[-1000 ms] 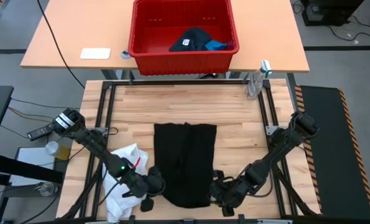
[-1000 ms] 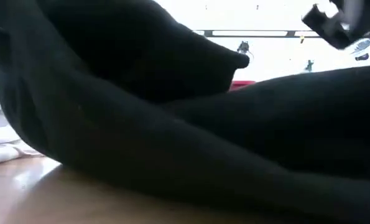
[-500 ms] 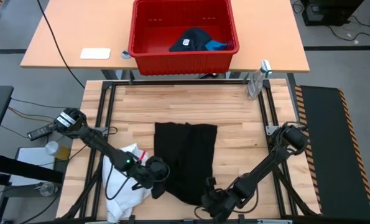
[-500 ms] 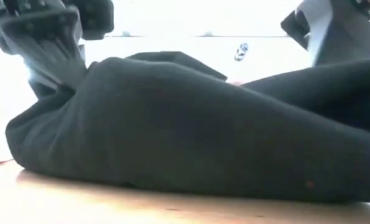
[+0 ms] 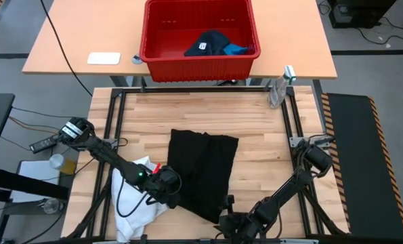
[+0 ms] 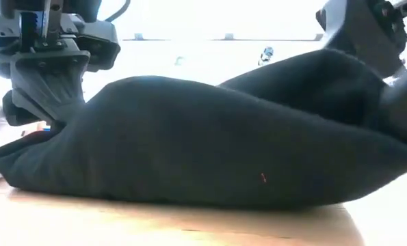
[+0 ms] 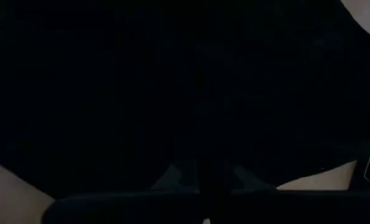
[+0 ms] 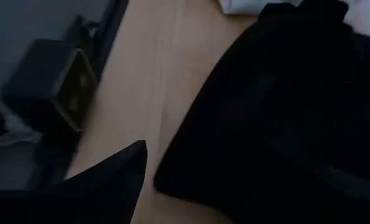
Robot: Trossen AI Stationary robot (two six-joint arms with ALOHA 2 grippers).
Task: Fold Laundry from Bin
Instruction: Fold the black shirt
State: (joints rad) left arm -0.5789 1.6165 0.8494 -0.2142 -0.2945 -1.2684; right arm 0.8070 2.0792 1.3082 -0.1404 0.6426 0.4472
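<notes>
The black garment [image 5: 202, 169] runs near-to-far; the left gripper [image 5: 168, 190] is clamped on its near-left corner, while the right gripper [image 5: 229, 218], fingers apart, sits off its near edge.

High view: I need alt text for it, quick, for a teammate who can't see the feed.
A black garment lies on the wooden table, with the left gripper shut on its near left edge and the right gripper open at its near right corner. A white garment is bunched to its left. Behind, a red bin holds more clothes.
</notes>
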